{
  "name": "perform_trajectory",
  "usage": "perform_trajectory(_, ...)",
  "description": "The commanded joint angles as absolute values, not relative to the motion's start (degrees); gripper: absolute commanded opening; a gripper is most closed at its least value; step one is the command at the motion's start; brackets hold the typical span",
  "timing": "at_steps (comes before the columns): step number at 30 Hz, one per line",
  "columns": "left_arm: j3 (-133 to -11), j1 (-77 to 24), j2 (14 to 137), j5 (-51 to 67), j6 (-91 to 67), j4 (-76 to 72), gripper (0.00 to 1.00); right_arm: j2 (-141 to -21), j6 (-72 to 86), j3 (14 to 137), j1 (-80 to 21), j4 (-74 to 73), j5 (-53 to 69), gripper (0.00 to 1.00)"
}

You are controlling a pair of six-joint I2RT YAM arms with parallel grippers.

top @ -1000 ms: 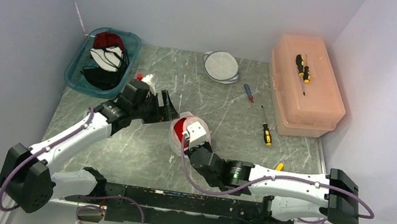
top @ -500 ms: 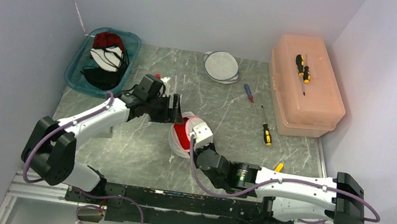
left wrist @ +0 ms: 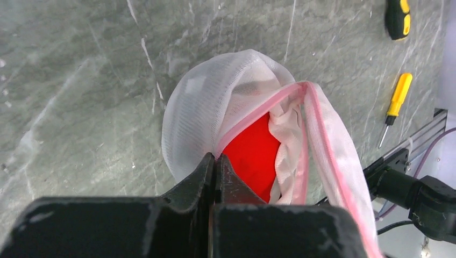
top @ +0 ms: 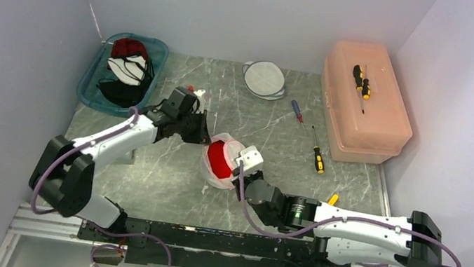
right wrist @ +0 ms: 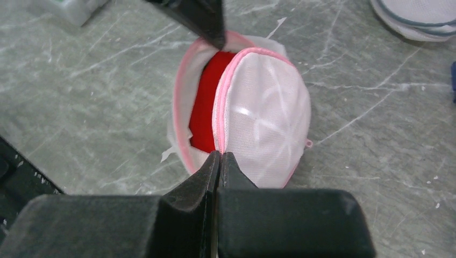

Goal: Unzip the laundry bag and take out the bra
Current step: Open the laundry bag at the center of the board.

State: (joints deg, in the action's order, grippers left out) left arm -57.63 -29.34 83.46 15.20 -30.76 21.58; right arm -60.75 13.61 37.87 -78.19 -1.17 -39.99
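The laundry bag (right wrist: pixel 269 123) lies on the tabletop (top: pixel 164 172) at the centre of the overhead view, its zip already run round, so the mouth gapes and the red bra (left wrist: pixel 250 156) shows inside.

My right tool (right wrist: pixel 220 157) has its fingers together on the pink zip edge (right wrist: pixel 220 107) at the lower side of the bag. I judge that grip is there to hold the flap up and pull it open away from the other side.

My left tool (left wrist: pixel 215 160) comes in from the upper left. Its fingers are pressed together just where the opposite rim meets the red fabric. I cannot tell whether they have caught the bra, the rim, or both.

Two holds on opposite sides keep the opening spread. The bra is not yet out, so opening the flap wider looks like the step in hand.
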Motion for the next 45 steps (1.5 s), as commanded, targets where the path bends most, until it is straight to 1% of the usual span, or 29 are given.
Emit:
perform_trajectory(1,-54.05,-29.49,72.41,11.14,-36.39,16.54,0.03,-55.49,16.89,37.47,-72.70,2.65,-39.23,0.00)
perform_trajectory(2,-53.02,-29.53,69.78,10.27,-37.72,15.36,0.03,-53.62,18.31,37.19,-68.26,3.28,-36.31,0.00)
perform_trajectory(4,-51.07,-29.53,65.09,8.34,-40.35,13.74,0.03,-50.14,20.12,36.63,-62.51,5.78,-31.19,0.00)
perform_trajectory(9,-45.03,-29.56,57.39,5.26,-45.83,9.07,0.03,-46.01,23.05,38.05,-54.88,6.72,-25.30,0.00)
perform_trajectory(12,-44.16,-29.60,56.00,4.82,-47.09,7.86,0.03,-44.53,21.22,41.10,-53.85,5.37,-24.70,0.00)
perform_trajectory(17,-49.12,-29.61,58.11,3.46,-46.53,12.63,0.03,-43.08,16.37,48.77,-53.83,2.93,-22.27,0.00)
perform_trajectory(24,-45.00,-29.62,59.59,5.22,-51.92,7.70,0.03,-41.59,15.20,53.69,-53.87,-2.67,-21.87,0.00)
perform_trajectory(27,-43.44,-29.62,61.15,5.95,-52.72,6.42,0.03,-40.95,15.55,52.02,-53.88,-3.77,-22.63,0.00)
perform_trajectory(34,-41.57,-29.62,68.03,8.60,-50.14,4.36,0.03,-37.24,20.40,40.37,-53.64,-3.26,-25.39,0.00)
perform_trajectory(40,-44.29,-29.62,73.76,9.80,-46.26,5.40,0.03,-34.58,24.86,33.32,-51.48,-2.75,-26.15,0.00)
perform_trajectory(45,-48.13,-29.42,75.58,7.04,-43.54,8.86,0.03,-34.67,27.95,29.62,-46.47,-0.31,-23.60,0.00)
